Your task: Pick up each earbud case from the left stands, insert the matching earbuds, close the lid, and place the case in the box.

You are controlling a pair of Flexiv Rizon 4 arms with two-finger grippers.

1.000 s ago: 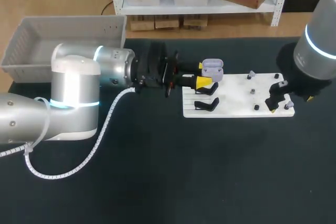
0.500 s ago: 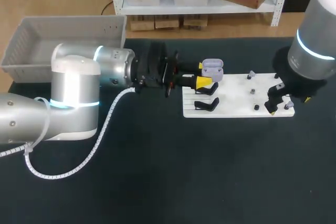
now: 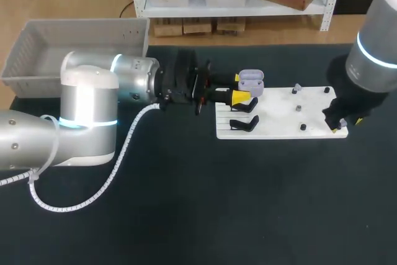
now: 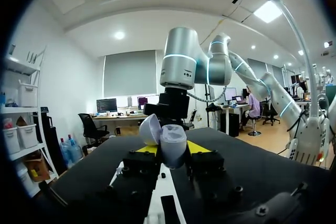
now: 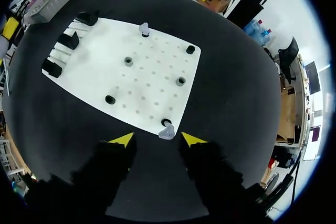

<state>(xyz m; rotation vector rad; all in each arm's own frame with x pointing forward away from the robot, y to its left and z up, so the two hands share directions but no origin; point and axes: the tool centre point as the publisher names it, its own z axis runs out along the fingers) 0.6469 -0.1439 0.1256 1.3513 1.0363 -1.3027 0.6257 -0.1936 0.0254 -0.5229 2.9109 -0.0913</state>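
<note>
My left gripper [image 3: 241, 88] is shut on a lavender earbud case [image 3: 251, 82], held with its lid open above the far left corner of the white board [image 3: 279, 116]. In the left wrist view the case [image 4: 169, 141] sits between the yellow fingertips [image 4: 198, 147]. My right gripper [image 3: 338, 122] hangs over the board's near right corner. Seen from the right wrist, this gripper [image 5: 157, 139] is open, and a lavender earbud [image 5: 167, 131] on its peg stands between the tips without touching them. A second earbud [image 5: 144, 27] stands at the board's far edge.
Black case stands [image 3: 244, 123] line the board's left side, and several small pegs [image 5: 180, 81] dot its right half. A grey box [image 3: 74, 48] sits at the table's back left corner. Dark table surface surrounds the board.
My right gripper moved toward the board's near right corner and came down around the earbud there, its fingers drawing closer together. The left arm and the case stayed still.
</note>
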